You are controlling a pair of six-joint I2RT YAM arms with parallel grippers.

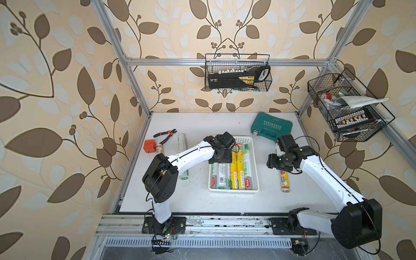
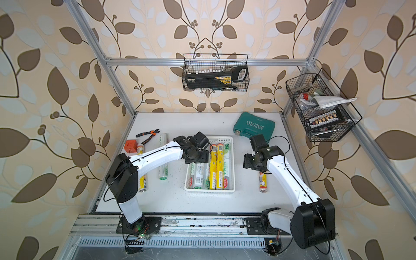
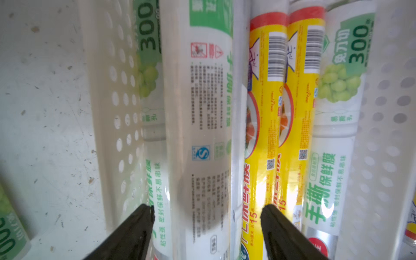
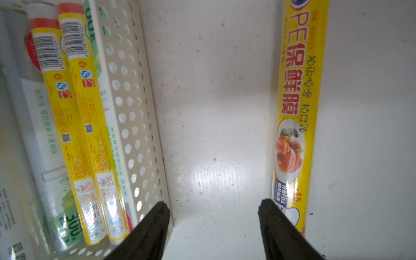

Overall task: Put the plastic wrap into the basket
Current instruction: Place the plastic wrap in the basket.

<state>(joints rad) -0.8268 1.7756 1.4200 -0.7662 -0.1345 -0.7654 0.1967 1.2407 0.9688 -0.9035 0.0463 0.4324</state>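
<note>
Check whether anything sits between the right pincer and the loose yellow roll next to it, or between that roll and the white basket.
Nothing visible does. The right pincer hangs open over bare table, the yellow roll beside one finger, the basket wall beside the other. The roll only has to clear that wall.

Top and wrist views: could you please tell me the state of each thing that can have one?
left gripper: open, above rolls in the basket.
right gripper: open, above the table.
basket: holds several rolls, lying lengthwise.
rightmost yellow roll: on table, outside basket.
leftmost yellow roll: on table, outside basket.
white-green roll left of basket: lying on table.
green tool case: closed.
</note>
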